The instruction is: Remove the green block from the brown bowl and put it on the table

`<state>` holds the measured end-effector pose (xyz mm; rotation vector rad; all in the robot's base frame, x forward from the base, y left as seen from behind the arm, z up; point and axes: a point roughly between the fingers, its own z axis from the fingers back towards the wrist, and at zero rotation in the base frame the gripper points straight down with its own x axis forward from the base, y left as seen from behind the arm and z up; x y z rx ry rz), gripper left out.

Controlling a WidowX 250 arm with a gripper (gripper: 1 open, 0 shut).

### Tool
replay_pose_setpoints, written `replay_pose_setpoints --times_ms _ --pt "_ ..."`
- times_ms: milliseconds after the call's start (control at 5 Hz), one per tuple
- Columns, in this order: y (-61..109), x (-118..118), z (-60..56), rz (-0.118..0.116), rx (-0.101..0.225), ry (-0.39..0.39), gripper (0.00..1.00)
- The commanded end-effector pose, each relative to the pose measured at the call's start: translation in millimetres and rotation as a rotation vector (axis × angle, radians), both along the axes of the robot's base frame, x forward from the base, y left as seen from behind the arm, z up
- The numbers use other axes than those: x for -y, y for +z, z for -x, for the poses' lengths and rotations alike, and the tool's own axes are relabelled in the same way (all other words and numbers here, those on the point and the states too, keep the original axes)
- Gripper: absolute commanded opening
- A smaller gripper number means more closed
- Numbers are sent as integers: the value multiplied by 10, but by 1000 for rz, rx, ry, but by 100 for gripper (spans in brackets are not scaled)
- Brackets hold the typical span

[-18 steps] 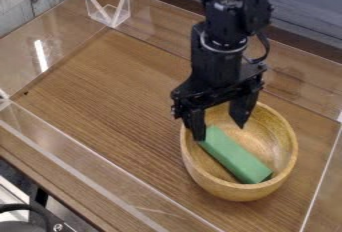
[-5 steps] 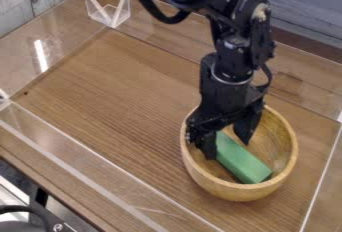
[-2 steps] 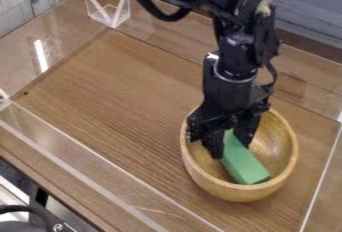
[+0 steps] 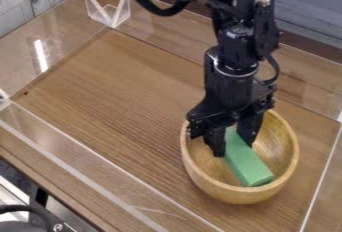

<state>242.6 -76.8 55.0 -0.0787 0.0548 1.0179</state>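
1. Although the green block (image 4: 246, 163) was inside the brown bowl (image 4: 205, 178), its far end appeared clenched in the pincer (image 4: 231, 140).
2. The grasp looked done; lifting clear of the rim and setting down on the bench (image 4: 110, 106) remained.

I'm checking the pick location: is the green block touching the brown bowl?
Touching: in the camera view the green block lies inside the brown bowl, its lower end against the bowl's inside.

the gripper (image 4: 230, 136) hides the upper end of the green block (image 4: 246, 162) from view
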Motion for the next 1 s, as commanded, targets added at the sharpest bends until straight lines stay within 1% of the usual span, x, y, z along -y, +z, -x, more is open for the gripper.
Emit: replay_pose_setpoints --times_ms 0,400,800 --pt "134 59 24 20 42 -12 0" --pt "135 124 148 32 27 -31 0" --pt "83 200 74 40 14 23 0"
